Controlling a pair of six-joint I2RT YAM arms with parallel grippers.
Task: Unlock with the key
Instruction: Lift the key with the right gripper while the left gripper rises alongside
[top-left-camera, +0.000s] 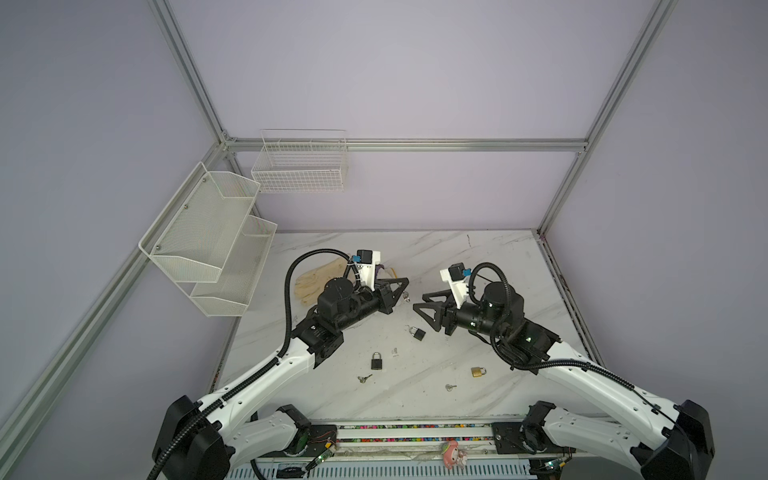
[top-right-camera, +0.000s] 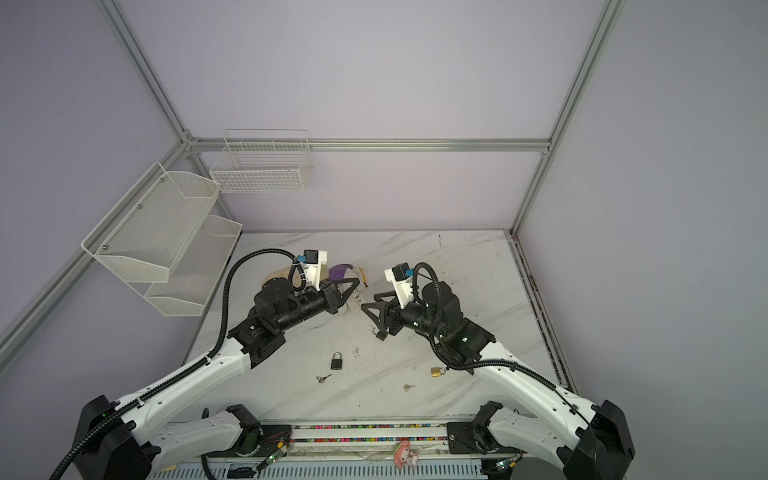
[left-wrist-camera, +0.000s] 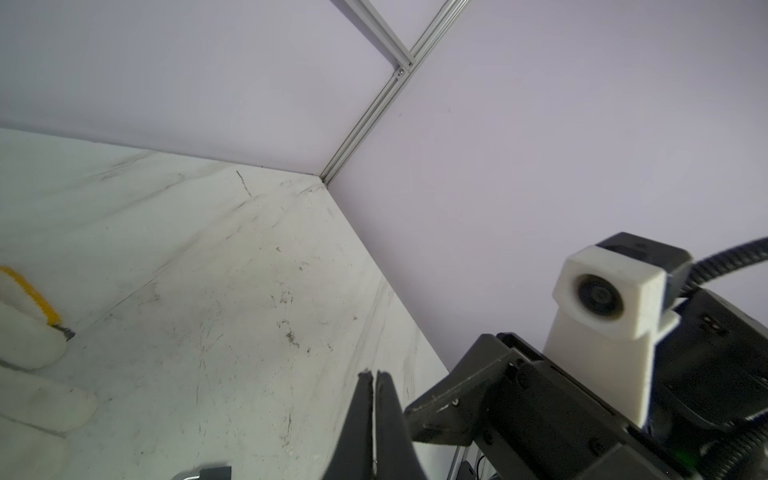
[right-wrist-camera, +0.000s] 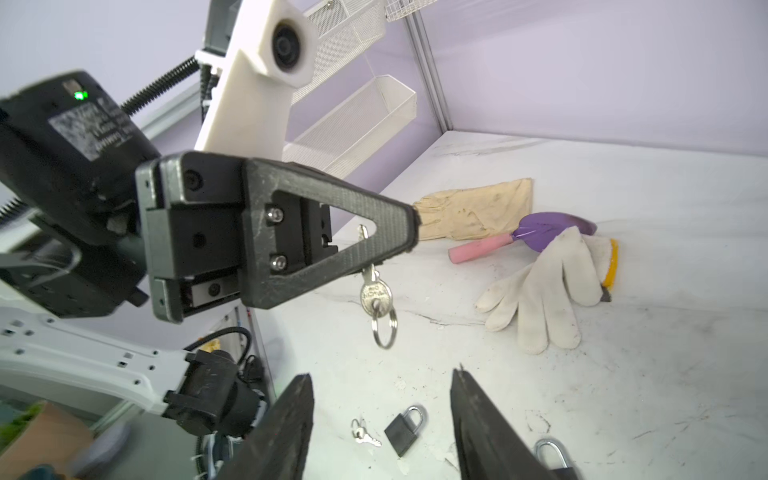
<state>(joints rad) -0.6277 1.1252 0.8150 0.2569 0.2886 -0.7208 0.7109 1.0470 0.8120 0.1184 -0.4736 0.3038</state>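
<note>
Left gripper (right-wrist-camera: 411, 232), clamped shut, holds the key (right-wrist-camera: 375, 291) by its blade above the table's (top-left-camera: 478, 374) middle. Right gripper (top-left-camera: 419, 302) gapes empty near a black padlock (top-left-camera: 417, 332). The key may swivel or drop in a handover.

I see lilac walls (top-left-camera: 415, 62), aluminium framing (top-left-camera: 407, 145), a scuffed white marbled tabletop (top-left-camera: 415, 395) and wall-hung mesh shelves (top-left-camera: 195, 232).

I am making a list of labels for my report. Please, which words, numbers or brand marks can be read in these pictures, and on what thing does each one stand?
No text can be read for certain.
Sticker on the left arm's black housing: printed lines, too blurred to read.
Key in the left end effector: stamped letters on its head, too small to read.
</note>
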